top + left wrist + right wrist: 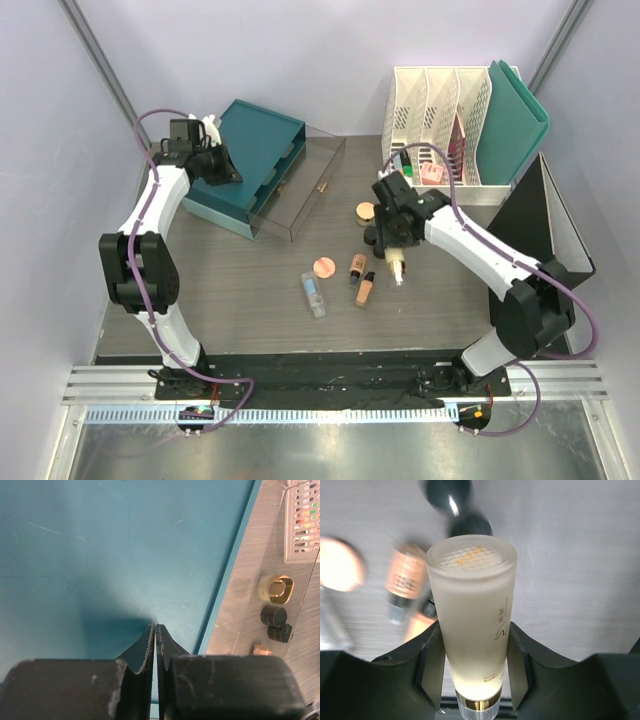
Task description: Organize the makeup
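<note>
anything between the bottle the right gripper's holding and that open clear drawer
Only the small tan jar and the two round black pucks, which sit on the table close to the straight line from the frosted bottle in the right gripper to the clear drawer. The bottle looks lifted, so it would probably pass above them. The drawer's top is open.
</note>
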### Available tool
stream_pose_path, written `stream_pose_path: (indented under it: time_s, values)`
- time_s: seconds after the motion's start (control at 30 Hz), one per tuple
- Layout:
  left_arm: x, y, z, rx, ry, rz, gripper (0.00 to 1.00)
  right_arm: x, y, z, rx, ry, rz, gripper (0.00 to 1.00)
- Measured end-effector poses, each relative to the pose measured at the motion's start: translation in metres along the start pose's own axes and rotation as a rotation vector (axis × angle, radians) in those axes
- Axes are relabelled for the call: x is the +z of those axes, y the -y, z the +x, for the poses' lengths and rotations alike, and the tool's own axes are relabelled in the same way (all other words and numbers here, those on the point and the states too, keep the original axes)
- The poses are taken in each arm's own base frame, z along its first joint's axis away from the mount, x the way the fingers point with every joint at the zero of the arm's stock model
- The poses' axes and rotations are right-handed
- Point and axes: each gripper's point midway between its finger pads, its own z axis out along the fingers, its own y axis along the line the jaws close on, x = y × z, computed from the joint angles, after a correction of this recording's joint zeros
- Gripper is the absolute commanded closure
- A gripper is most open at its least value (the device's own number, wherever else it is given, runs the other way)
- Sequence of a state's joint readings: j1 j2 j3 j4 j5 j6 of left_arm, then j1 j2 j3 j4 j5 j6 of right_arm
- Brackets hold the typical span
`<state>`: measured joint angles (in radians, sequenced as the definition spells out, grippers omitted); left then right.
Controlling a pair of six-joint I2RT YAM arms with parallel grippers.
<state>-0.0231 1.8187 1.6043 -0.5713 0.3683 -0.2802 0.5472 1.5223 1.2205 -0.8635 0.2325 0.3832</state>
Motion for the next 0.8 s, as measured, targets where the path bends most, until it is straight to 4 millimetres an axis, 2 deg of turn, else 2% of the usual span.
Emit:
stream_pose_path:
  time_s: [0.2,0.3,0.43,0.63,0.8]
  values:
    - [0.000,0.001,0.000,-0.001,-0.003,0.005,0.96,-0.043,-0.030,-0.087,0.024,0.192,-0.121,0.99]
    - [0.001,0.001,0.000,-0.001,-0.004,0.008,0.96,-0.053,-0.052,-0.130,0.038,0.267,-0.198,0.99]
    - [0.001,0.002,0.001,-0.001,-0.005,0.010,0.96,-0.048,-0.085,-0.172,0.043,0.319,-0.316,0.99]
    - [0.002,0.003,0.001,-0.003,-0.009,0.021,0.95,-0.023,-0.148,-0.228,0.087,0.347,-0.556,0.99]
    - [0.002,0.004,0.001,-0.004,-0.012,0.030,0.95,-0.002,-0.190,-0.257,0.138,0.341,-0.712,0.99]
